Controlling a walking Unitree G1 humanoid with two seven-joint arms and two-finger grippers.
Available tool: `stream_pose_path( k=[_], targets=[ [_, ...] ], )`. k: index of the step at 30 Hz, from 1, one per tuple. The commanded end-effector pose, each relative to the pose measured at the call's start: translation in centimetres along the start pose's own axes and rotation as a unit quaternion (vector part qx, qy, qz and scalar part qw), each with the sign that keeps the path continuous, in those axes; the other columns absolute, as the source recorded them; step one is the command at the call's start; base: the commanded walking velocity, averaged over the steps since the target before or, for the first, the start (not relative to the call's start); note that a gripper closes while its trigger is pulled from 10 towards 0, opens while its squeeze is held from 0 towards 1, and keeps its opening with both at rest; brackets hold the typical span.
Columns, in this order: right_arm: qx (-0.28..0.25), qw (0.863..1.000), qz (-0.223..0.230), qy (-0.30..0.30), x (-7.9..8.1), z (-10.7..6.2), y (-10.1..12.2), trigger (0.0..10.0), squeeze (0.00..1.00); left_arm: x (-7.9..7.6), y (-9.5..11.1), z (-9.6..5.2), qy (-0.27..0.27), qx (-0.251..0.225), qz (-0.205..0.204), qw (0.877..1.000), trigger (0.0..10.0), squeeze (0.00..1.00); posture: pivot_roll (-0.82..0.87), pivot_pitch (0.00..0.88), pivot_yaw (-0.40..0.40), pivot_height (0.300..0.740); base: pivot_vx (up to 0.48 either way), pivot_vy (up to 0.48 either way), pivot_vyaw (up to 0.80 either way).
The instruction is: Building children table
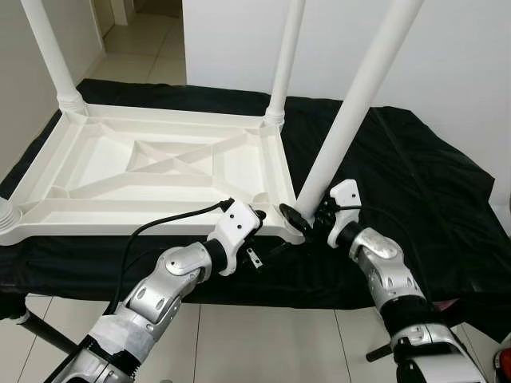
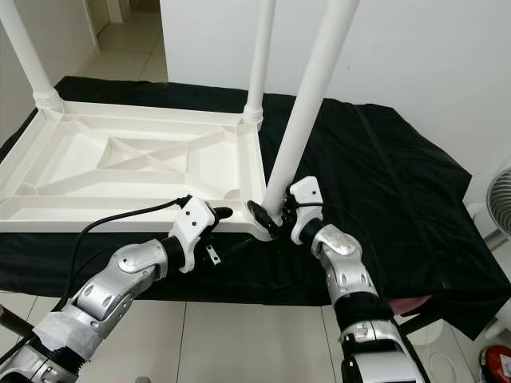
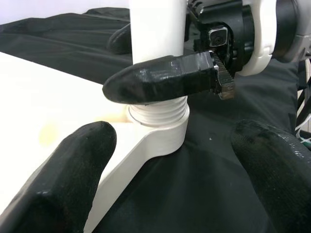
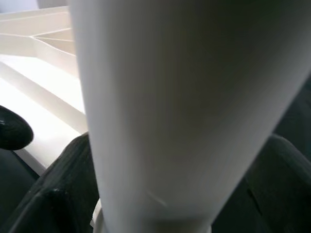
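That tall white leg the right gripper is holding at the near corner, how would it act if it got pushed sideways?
The leg looks stiff, a smooth plastic tube, so probably slippery. It leans, with threads showing at its socket, so it may wobble or tip. The right gripper clamps only its base, giving little leverage.

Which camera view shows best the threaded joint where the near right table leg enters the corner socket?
The left wrist view: the threaded joint sits close and sharp, under the right gripper clamping the leg. The eye views show it small and partly hidden. The right wrist view shows mostly the blurred leg.
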State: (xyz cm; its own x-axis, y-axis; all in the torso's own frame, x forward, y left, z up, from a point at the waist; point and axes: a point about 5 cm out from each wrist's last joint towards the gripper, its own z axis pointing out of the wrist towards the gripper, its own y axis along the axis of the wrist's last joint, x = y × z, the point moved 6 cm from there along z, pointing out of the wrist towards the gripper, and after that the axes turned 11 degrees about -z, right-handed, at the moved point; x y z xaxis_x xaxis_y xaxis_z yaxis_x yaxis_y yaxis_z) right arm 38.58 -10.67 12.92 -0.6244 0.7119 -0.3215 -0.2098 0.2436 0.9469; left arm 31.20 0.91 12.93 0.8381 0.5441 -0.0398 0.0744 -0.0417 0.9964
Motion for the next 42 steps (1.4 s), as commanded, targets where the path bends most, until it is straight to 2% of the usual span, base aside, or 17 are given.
stream_pose_path(
  k=[1,2,3,4,5,6,18,19,20,21,26,29,33,36,37,42],
  targets=[
    [0.008,1.000,-0.008,0.023,0.4,0.2,-0.3,10.0,0.00,-1.6,-0.5,0.0,-0.068,0.017,0.009,0.997,10.0,0.00,-0.02,0.000,-0.083,0.740,0.000,0.000,0.00],
    [0.011,0.999,-0.015,0.039,0.7,0.5,-0.4,10.0,0.00,-1.7,-0.6,0.0,-0.070,0.020,0.011,0.997,10.0,0.00,-0.02,0.000,-0.084,0.740,0.000,0.000,0.00],
    [0.013,0.998,-0.017,0.051,1.0,0.7,-0.5,9.6,0.00,-1.8,-0.7,0.0,-0.071,0.021,0.011,0.997,10.0,0.00,-0.01,0.000,-0.086,0.740,0.000,0.000,0.00],
    [0.016,0.998,-0.016,0.058,1.3,0.9,-0.7,4.5,0.00,-1.8,-0.7,-0.1,-0.071,0.022,0.011,0.997,10.0,0.00,-0.01,0.000,-0.086,0.740,0.000,0.000,0.00],
    [0.017,0.998,-0.013,0.067,1.6,1.0,-0.8,0.7,0.00,-1.8,-0.7,-0.1,-0.071,0.022,0.011,0.997,10.0,0.00,-0.01,0.000,-0.086,0.740,0.000,0.000,0.00],
    [0.018,0.997,-0.007,0.075,1.9,1.1,-1.0,0.0,0.00,-1.9,-0.7,-0.1,-0.071,0.022,0.011,0.997,10.0,0.00,-0.01,0.000,-0.086,0.740,0.000,0.000,0.00],
    [0.017,0.996,0.010,0.089,2.6,1.1,-1.7,0.0,0.00,-2.0,-0.8,-0.3,-0.070,0.023,0.008,0.997,10.0,0.00,0.00,0.000,-0.086,0.740,0.000,0.000,0.00],
    [0.019,0.996,0.012,0.083,2.5,1.0,-1.9,8.6,0.00,-2.0,-0.8,-0.3,-0.070,0.023,0.008,0.997,10.0,0.00,-0.01,0.000,-0.087,0.740,0.000,0.000,0.00],
    [0.019,0.996,0.012,0.083,2.5,1.0,-1.9,8.6,0.00,-2.0,-0.8,-0.3,-0.070,0.023,0.008,0.997,10.0,0.00,-0.01,0.000,-0.087,0.740,0.000,0.000,0.00],
    [0.019,0.997,0.017,0.075,2.5,1.0,-2.0,10.0,0.00,-2.1,-0.9,-0.4,-0.070,0.024,0.008,0.997,10.0,0.00,0.00,0.000,-0.090,0.740,0.000,0.000,0.00],
    [0.034,0.999,0.012,0.037,2.1,1.0,-2.5,10.0,0.00,-2.1,-0.9,-0.5,-0.070,0.024,0.005,0.997,10.0,0.00,-0.01,0.000,-0.090,0.740,0.000,0.000,0.00],
    [0.039,0.999,0.030,-0.007,1.6,1.1,-2.5,10.0,0.00,-2.2,-1.1,-0.6,-0.070,0.025,0.003,0.997,10.0,0.00,-0.01,0.000,-0.092,0.740,0.000,0.000,0.00],
    [0.036,0.999,0.031,-0.026,1.7,1.0,-2.2,10.0,0.00,-2.4,-1.2,-0.6,-0.071,0.026,0.001,0.997,10.0,0.00,-0.01,0.000,-0.093,0.740,0.000,0.000,0.00],
    [0.040,0.997,0.036,-0.054,1.7,0.8,-2.0,10.0,0.00,-2.5,-1.3,-0.6,-0.072,0.027,0.000,0.997,10.0,0.00,-0.01,0.000,-0.097,0.740,0.000,0.000,0.00],
    [0.051,0.994,0.040,-0.087,1.7,0.6,-2.1,10.0,0.00,-2.5,-1.2,-0.6,-0.073,0.027,0.000,0.997,10.0,0.00,-0.02,0.000,-0.096,0.740,0.000,0.000,0.00],
    [0.068,0.990,0.040,-0.117,1.6,0.3,-2.4,10.0,0.00,-2.5,-1.3,-0.6,-0.073,0.028,0.000,0.997,10.0,0.00,-0.02,0.000,-0.098,0.740,0.000,0.000,0.00]
  ],
)
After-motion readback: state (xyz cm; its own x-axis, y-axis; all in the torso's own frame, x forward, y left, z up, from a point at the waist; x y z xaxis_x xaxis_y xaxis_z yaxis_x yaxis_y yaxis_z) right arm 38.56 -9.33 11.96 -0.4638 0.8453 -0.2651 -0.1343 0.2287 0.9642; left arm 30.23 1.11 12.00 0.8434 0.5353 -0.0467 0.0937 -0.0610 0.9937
